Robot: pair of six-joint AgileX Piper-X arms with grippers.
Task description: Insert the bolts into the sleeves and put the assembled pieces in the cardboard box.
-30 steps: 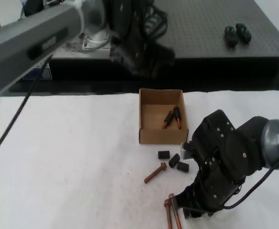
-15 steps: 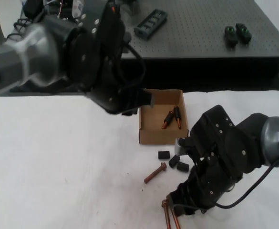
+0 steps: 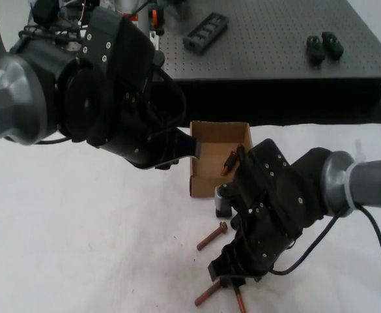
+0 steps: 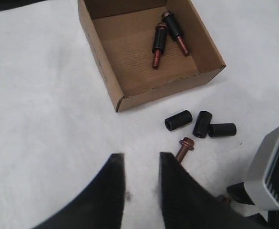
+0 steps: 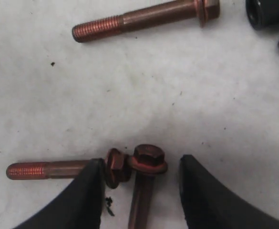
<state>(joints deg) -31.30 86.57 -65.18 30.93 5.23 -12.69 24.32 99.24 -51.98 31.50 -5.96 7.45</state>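
High view: can see the left arm [image 3: 99, 91] up over the white cloth [image 3: 79, 248], just beside the cardboard box [image 3: 206, 186]. Can see the right arm [image 3: 281, 195] low in front of the box, w/ the right gripper [image 3: 226, 270] down over two bolts [image 3: 206, 297]. One lone bolt [image 3: 211, 236] on the cloth nearby. Two done pieces [image 3: 232, 160] inside the box.

Left wrist view: looking down past the left gripper [image 4: 140, 162] - fingers apart w/ a small gap, holding nothing, above the cloth. Ahead, the box w/ both done pieces side by side, each a bolt in a sleeve. Three bare sleeves [image 4: 202, 124] in a row just outside the box, two of them touching. Lone bolt near them, close to one finger.

Right wrist view: right gripper open wide, gripping nothing. Heads of the two bolts between the fingers [image 5: 89, 195], touching each other - one bolt lying sideways past a finger, the other pointing back along the gripper. Lone bolt farther off, well apart from the pair.
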